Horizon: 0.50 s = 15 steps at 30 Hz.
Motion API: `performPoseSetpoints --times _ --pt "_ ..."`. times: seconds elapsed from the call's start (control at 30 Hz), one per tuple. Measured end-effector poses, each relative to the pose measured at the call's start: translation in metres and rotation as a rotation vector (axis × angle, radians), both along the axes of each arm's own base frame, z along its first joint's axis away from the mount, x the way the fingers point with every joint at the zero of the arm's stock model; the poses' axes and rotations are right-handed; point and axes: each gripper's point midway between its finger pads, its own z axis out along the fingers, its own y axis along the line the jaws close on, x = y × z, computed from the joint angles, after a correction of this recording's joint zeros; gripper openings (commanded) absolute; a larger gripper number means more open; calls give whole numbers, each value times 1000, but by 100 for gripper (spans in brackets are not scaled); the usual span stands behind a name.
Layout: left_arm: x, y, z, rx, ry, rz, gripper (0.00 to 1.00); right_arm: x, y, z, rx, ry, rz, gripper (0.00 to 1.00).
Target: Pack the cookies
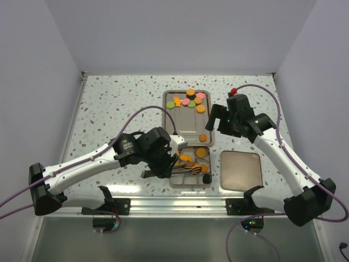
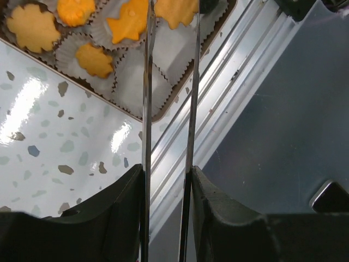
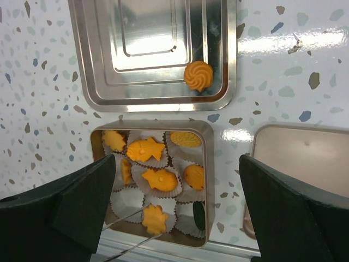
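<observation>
Several cookies (image 3: 147, 150) are seated in paper cups (image 2: 136, 82) in the box (image 3: 209, 180); more are scattered on the tray (image 3: 158, 105). Tweezers (image 2: 147, 109) are clamped in the left claw (image 2: 166, 180); the right claw (image 3: 177, 164) is held wide apart. Their tips should be centred over one cup.

plain pale walls (image 1: 163, 33) around a glossy speckled tabletop (image 1: 120, 103), metal rail (image 1: 174, 204) along near edge

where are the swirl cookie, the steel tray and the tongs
swirl cookie (image 3: 198, 75): right wrist view, centre of its top
steel tray (image 3: 150, 27): right wrist view, bare floor
tongs (image 2: 148, 98): left wrist view, left blade
</observation>
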Motion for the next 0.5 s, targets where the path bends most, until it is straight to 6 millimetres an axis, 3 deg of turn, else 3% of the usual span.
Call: performPoseSetpoints --times 0.27,0.5 --pt "-20 10 -15 41 54 17 37 2 4 1 18 -11 9 99" --pt "-31 16 -23 64 77 21 39 -3 4 -10 17 16 12 99"
